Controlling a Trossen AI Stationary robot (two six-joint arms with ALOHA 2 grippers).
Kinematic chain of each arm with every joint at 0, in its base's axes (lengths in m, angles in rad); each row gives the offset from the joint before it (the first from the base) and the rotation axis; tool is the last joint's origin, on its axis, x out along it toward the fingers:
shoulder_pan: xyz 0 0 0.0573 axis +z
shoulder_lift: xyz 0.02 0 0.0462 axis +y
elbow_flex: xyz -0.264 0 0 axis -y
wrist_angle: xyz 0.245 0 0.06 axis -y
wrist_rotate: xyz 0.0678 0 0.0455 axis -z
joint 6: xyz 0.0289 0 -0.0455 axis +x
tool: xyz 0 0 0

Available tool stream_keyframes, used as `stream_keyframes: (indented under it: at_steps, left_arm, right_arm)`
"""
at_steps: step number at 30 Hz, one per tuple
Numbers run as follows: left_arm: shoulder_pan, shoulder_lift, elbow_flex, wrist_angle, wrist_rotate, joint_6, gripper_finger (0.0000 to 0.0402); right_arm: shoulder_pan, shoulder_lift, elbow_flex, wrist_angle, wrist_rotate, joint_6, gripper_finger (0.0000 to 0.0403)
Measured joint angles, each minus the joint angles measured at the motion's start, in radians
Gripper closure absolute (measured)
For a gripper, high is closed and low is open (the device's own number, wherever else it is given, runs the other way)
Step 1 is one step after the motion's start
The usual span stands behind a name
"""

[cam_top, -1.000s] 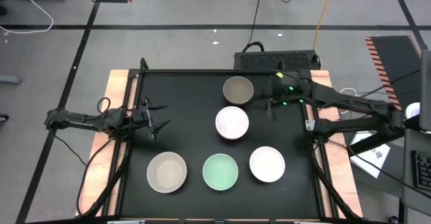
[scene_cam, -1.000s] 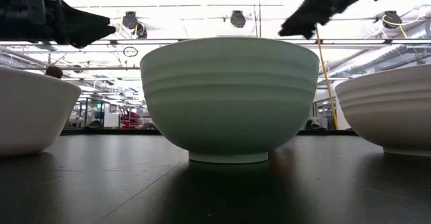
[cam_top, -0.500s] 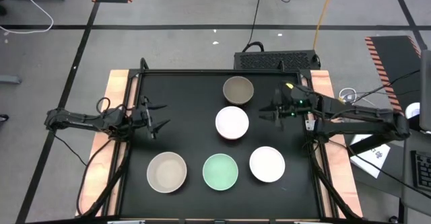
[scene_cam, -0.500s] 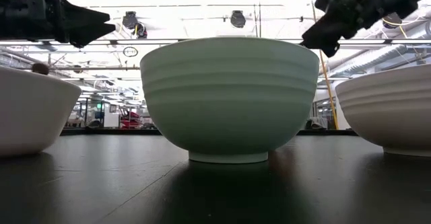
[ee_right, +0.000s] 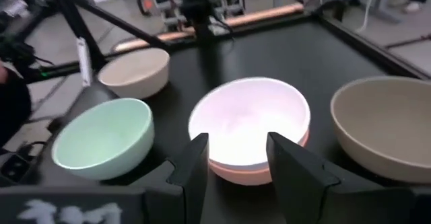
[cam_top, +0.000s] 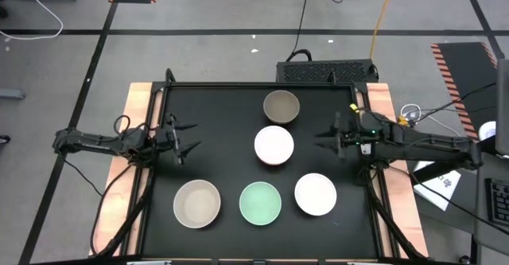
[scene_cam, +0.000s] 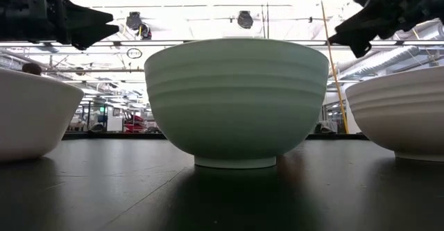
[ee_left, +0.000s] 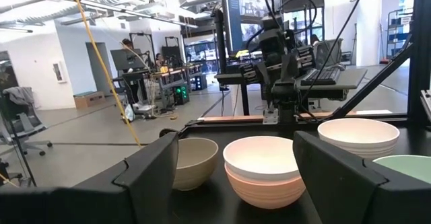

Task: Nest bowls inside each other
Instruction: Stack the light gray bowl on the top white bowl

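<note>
Five bowl spots show in the high view. A white bowl [cam_top: 273, 144] sits nested in the salmon-orange bowl [ee_right: 250, 173]. The dark grey-brown bowl [cam_top: 281, 107] stands behind it. The beige-grey bowl [cam_top: 196, 204], the mint green bowl [cam_top: 260, 204] and the second white bowl [cam_top: 316, 194] line the near edge. My left gripper [cam_top: 193, 136] hovers open over the table's left side. My right gripper [cam_top: 320, 140] hovers open to the right of the nested pair, pointing at it [ee_right: 236, 146].
The black table top [cam_top: 223, 161] has bare room between my left gripper and the bowls. Raised wooden edges run along the left [cam_top: 131, 138] and right [cam_top: 382, 106]. A black box [cam_top: 326, 71] sits beyond the far edge.
My right gripper has swung from beside the dark grey-brown bowl toward the table's near edge and slightly back toward the right edge. It now stands level with the nested white and salmon pair. The bowls and my left arm have kept still.
</note>
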Motion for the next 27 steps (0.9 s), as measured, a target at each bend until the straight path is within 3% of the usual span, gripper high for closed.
stream_keyframes:
  at_steps: [10,27]
  left_arm:
    - [0.000,0.000,0.000,-0.021,0.000,-0.001,0.0110]
    - [0.000,0.000,0.000,-0.060,0.000,0.005,0.0110]
  right_arm:
    - [0.059,-0.193,-0.053,-0.132,0.102,-0.017,0.0260]
    - [0.092,-0.365,-0.235,-0.040,0.135,0.031,0.0260]
